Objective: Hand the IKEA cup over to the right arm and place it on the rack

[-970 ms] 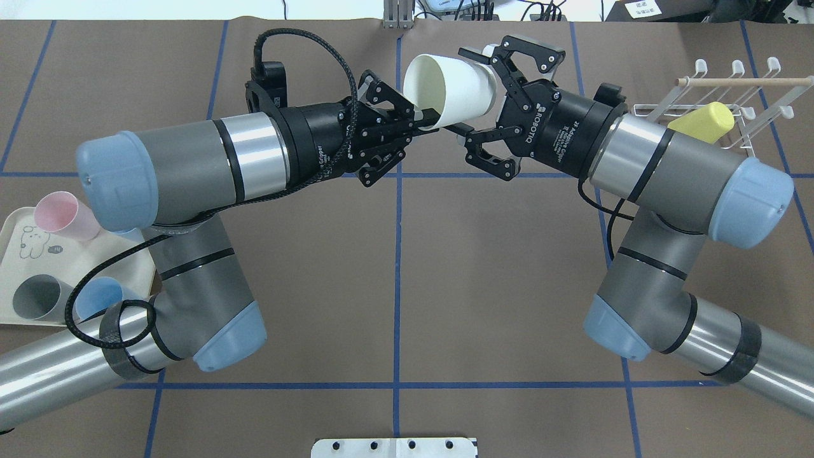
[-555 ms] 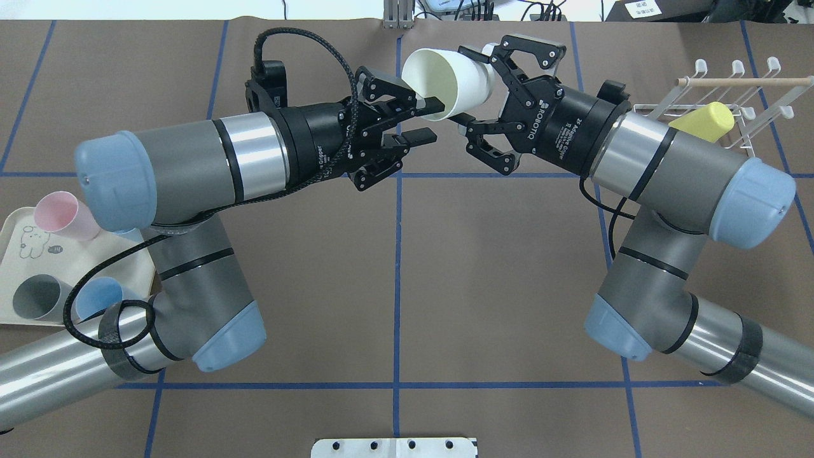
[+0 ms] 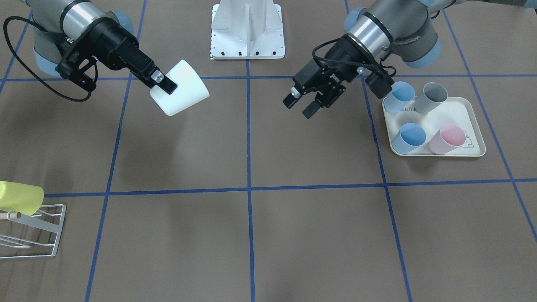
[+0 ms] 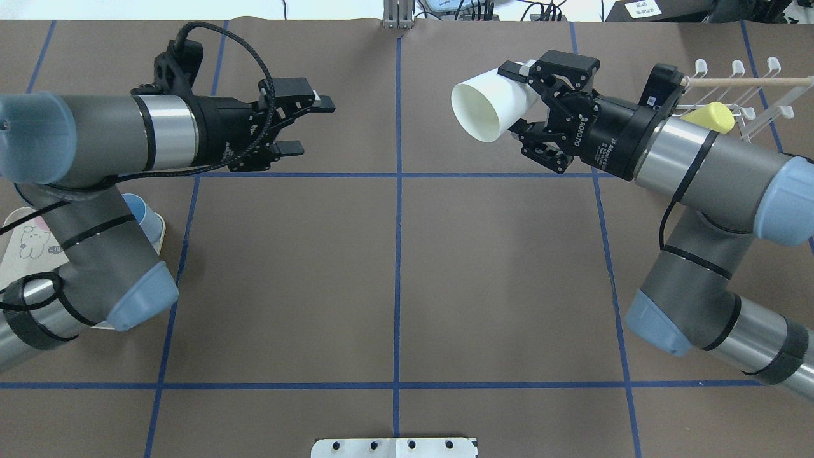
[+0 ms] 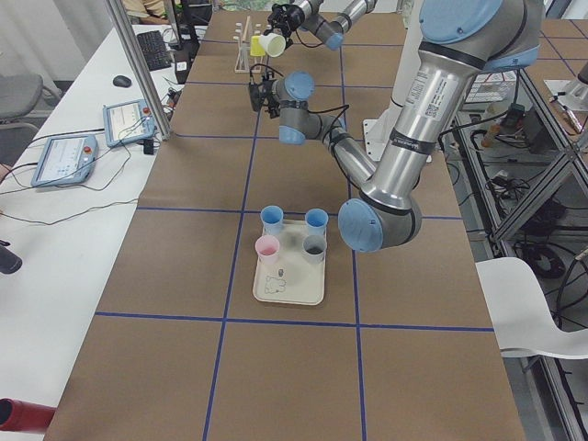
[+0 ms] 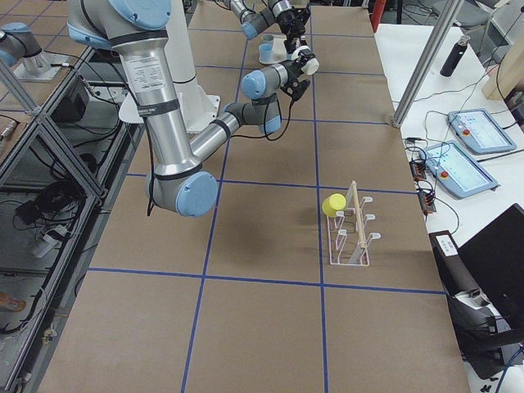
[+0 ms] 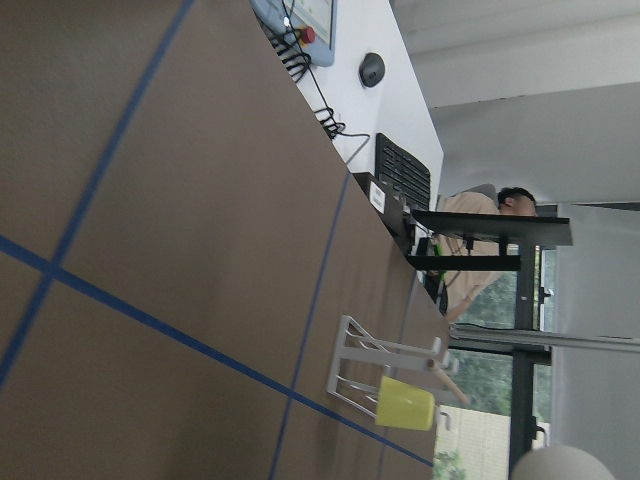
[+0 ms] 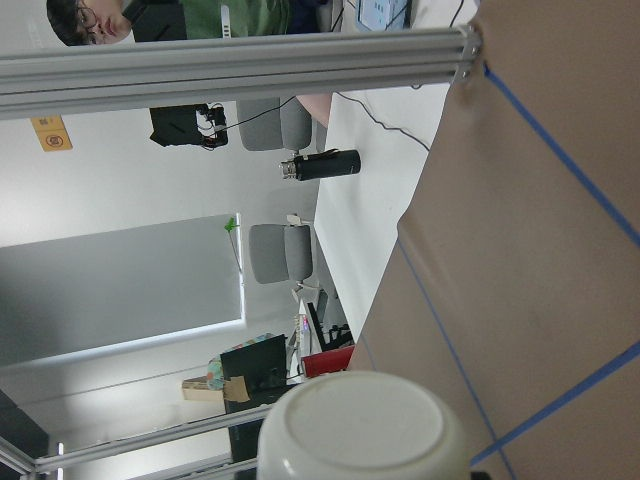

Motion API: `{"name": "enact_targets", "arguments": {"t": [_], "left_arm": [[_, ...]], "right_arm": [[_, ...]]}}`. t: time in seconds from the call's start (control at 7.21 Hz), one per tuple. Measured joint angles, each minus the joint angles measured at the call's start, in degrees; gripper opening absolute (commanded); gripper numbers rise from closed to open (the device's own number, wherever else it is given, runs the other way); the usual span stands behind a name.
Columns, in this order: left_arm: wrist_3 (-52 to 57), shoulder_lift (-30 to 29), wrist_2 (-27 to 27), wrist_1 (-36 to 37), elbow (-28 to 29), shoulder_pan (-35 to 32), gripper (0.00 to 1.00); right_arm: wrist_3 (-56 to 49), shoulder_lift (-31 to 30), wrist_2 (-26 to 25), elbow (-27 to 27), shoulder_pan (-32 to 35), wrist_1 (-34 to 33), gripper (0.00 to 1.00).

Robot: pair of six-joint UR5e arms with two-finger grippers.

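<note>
Robotics lab: taped-grid table point(image 4: 394, 286), teach pendants point(image 5: 62, 158).

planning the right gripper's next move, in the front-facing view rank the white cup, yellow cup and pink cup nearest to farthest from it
1. white cup: held in the right gripper, view's upper left.
2. yellow cup: on the rack, lower left edge.
3. pink cup: on the tray, far right.

Six cups are showing at the counter point(image 3: 251, 235): one white cup point(image 3: 180, 94), one yellow cup point(image 3: 19, 198), two blue cups point(image 3: 398, 96) point(image 3: 410, 137), one grey cup point(image 3: 432, 96) and one pink cup point(image 3: 449, 138). One tray point(image 3: 472, 126) and one rack point(image 3: 46, 235) are sitting alongside two robot arms point(image 3: 377, 29) point(image 3: 79, 21).
</note>
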Motion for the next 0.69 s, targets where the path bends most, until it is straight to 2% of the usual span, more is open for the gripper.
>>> {"name": "enact_targets", "arguments": {"t": [0.28, 0.69], "left_arm": [[19.0, 6.0, -9.3, 11.4, -0.3, -9.6, 0.99], [50.3, 16.9, -11.3, 22.4, 0.3, -17.4, 0.99]], "right_arm": [[-13.7, -5.4, 2.1, 0.1, 2.5, 0.1, 0.05], [-27.9, -11.9, 2.6, 0.0, 6.0, 0.0, 0.05]]}}
